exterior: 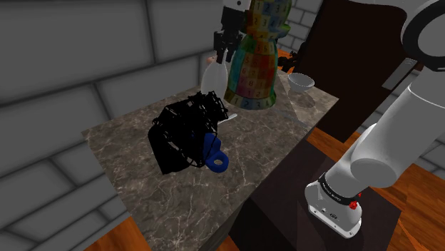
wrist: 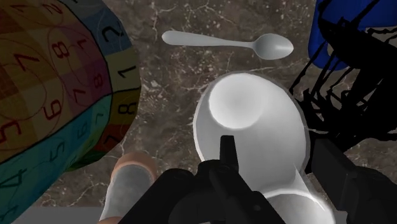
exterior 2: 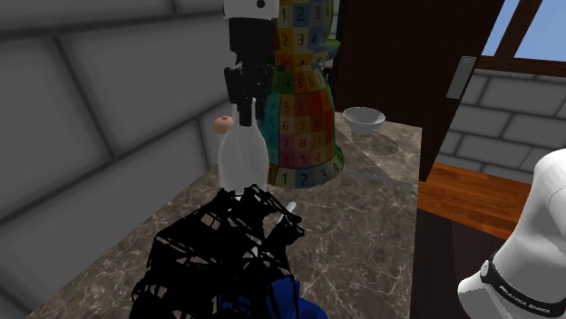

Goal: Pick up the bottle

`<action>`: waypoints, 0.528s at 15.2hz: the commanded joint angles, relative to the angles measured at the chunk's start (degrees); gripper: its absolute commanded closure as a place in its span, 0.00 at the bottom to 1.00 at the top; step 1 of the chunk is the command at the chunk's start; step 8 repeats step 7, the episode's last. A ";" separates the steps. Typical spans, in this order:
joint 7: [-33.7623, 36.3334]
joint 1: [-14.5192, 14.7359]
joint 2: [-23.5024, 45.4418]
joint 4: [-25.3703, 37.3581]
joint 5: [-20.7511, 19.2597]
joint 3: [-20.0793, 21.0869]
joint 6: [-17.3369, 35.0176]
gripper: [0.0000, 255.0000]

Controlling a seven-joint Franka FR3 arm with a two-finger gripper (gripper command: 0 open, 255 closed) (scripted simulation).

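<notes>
The bottle [exterior: 212, 77] is white and stands on the brown marble counter [exterior: 135, 185], beside a tall object covered in coloured number tiles [exterior: 254, 64]. My black gripper [exterior: 223, 54] comes straight down onto the bottle's top. In the second exterior view the gripper [exterior 2: 245, 111] sits over the neck of the bottle [exterior 2: 243, 159], whose base is hidden behind a black wire object. In the wrist view the fingers [wrist: 226, 153] hang open above the top of the bottle [wrist: 251, 111], so the gripper [wrist: 275, 156] is not shut on it.
A black wire-frame object [exterior: 184, 134] with a blue piece [exterior: 215, 155] lies just in front of the bottle. A spoon [wrist: 229, 43] lies next to it. A white bowl [exterior: 300, 81] sits by the counter's far corner. A small peach-topped item [exterior 2: 220, 124] stands near the wall.
</notes>
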 commanded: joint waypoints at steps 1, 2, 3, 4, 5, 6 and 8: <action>0.31 0.02 0.15 1.72 -0.03 0.03 -1.53 1.00; 0.43 0.02 0.26 2.64 -0.05 0.02 -2.32 1.00; 0.56 0.01 0.39 3.57 -0.07 0.02 -3.11 1.00; 0.69 0.00 0.53 4.52 -0.09 0.01 -3.91 1.00; 0.82 0.00 0.69 5.50 -0.11 0.01 -4.72 1.00; 0.84 0.00 0.70 5.63 -0.11 0.01 -4.83 1.00; 0.84 0.00 0.71 5.64 -0.11 0.01 -4.84 1.00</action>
